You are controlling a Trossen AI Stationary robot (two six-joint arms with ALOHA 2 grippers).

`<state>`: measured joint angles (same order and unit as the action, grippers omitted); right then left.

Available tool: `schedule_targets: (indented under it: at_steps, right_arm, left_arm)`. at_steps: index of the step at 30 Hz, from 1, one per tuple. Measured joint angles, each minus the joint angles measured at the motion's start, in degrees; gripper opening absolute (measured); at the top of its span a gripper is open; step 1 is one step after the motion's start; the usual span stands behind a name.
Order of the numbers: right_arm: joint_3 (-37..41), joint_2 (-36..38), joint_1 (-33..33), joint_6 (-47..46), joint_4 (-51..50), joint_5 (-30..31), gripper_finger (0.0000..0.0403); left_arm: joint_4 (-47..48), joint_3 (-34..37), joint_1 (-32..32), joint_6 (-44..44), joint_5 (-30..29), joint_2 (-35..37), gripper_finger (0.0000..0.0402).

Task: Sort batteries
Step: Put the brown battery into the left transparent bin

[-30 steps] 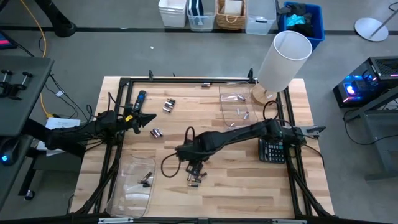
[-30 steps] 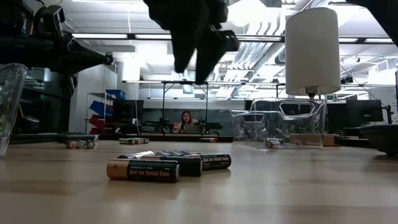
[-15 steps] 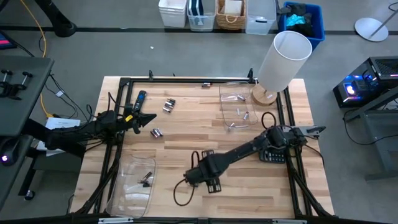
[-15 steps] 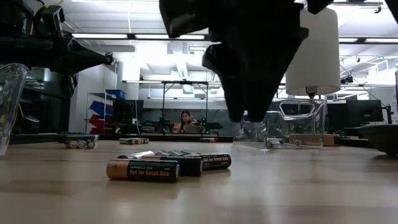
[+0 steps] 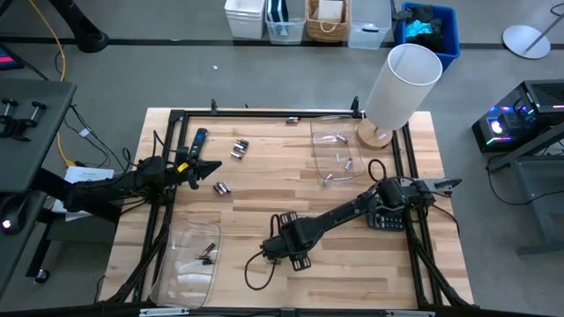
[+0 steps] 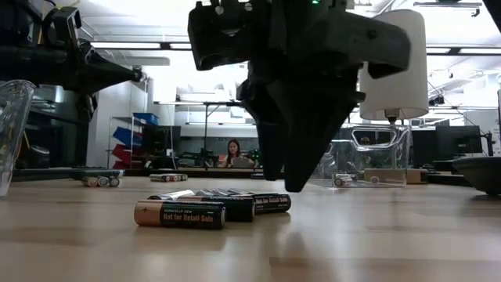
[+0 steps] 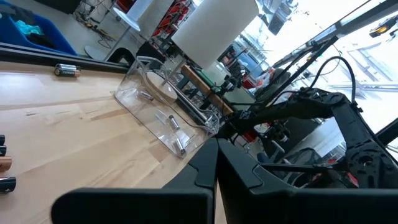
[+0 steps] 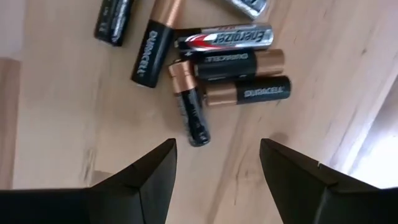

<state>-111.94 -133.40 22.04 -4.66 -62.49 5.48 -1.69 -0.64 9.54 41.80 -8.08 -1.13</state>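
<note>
Several batteries (image 8: pixel 214 65), dark with copper ends and one silvery, lie in a loose pile on the wooden table; the low view shows them lying on their sides (image 6: pixel 211 207). My right gripper (image 8: pixel 216 155) points down and hangs open just above the table beside the pile (image 6: pixel 286 182). In the high view it covers the pile (image 5: pixel 284 253). More batteries lie farther off (image 5: pixel 239 148) (image 5: pixel 222 187). My left gripper (image 5: pixel 214 166) waits shut and level at the table's left side.
A clear bin (image 5: pixel 189 260) at the near left and another clear bin (image 5: pixel 337 154) at the far right each hold a few batteries. A remote (image 5: pixel 196 145), a calculator (image 5: pixel 386 214) and a white-shaded lamp (image 5: pixel 401 88) stand around. A person (image 6: pixel 234 150) sits far behind.
My right gripper has sunk toward the pile of batteries and shifted toward the table's near edge, rolling about its own axis as it went. Its fingers have stayed open. The batteries have not moved.
</note>
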Motion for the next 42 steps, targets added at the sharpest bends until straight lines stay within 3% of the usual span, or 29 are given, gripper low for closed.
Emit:
schedule_targets:
  at_steps: [15,24,31,37,42]
  right_arm:
    - [0.1,0.0,0.1,3.0,3.3,-1.4,0.0218]
    - [3.5,-0.1,0.2,1.9,5.8,-2.5,0.0155]
    - [6.7,0.3,0.5,0.4,7.8,-2.6,0.0130]
    - [6.8,0.3,0.7,-1.8,7.8,-2.6,0.0032]
    - [6.9,0.7,0.6,-1.9,6.3,-3.0,0.0030]
  left_arm:
    - [0.0,0.0,0.0,0.0,0.0,0.0,0.0000]
    - [0.0,0.0,0.0,0.0,0.0,0.0,0.0000]
    - [0.0,0.0,0.0,0.0,0.0,0.0,0.0000]
    - [0.0,0.0,0.0,0.0,0.0,0.0,0.0000]
    - [0.0,0.0,0.0,0.0,0.0,0.0,0.0000]
